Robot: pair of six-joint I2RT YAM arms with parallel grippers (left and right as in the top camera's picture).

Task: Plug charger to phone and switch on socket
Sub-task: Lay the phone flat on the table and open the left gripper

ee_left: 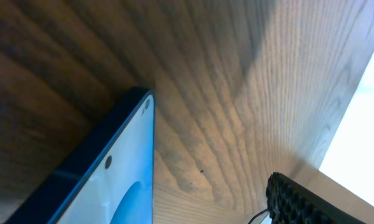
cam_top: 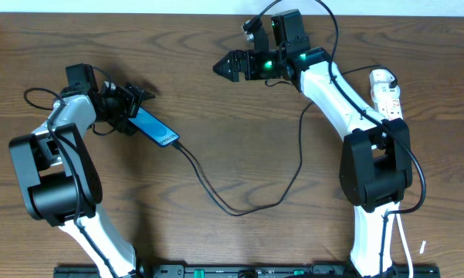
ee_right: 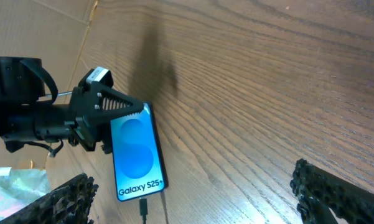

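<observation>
The phone [cam_top: 156, 129] is raised off the wooden table, its blue screen up, and reads "Galaxy S25+" in the right wrist view [ee_right: 137, 155]. My left gripper [cam_top: 133, 108] is open at the phone's top end, and the phone's corner [ee_left: 112, 180] sits beside one finger. The charger, a thin black cable [cam_top: 232, 210], loops from the phone's lower end toward the right. Its plug tip [ee_right: 144, 206] touches the phone's bottom edge. The socket, a white power strip [cam_top: 386, 93], lies far right, partly behind my right arm. My right gripper [cam_top: 224, 67] hovers open and empty [ee_right: 199, 202].
The table's far edge runs along the top of the overhead view against a white wall [cam_top: 139, 6]. A black rail [cam_top: 247, 271] lies along the front edge. Crinkled clear plastic [ee_right: 9, 186] shows at the lower left of the right wrist view.
</observation>
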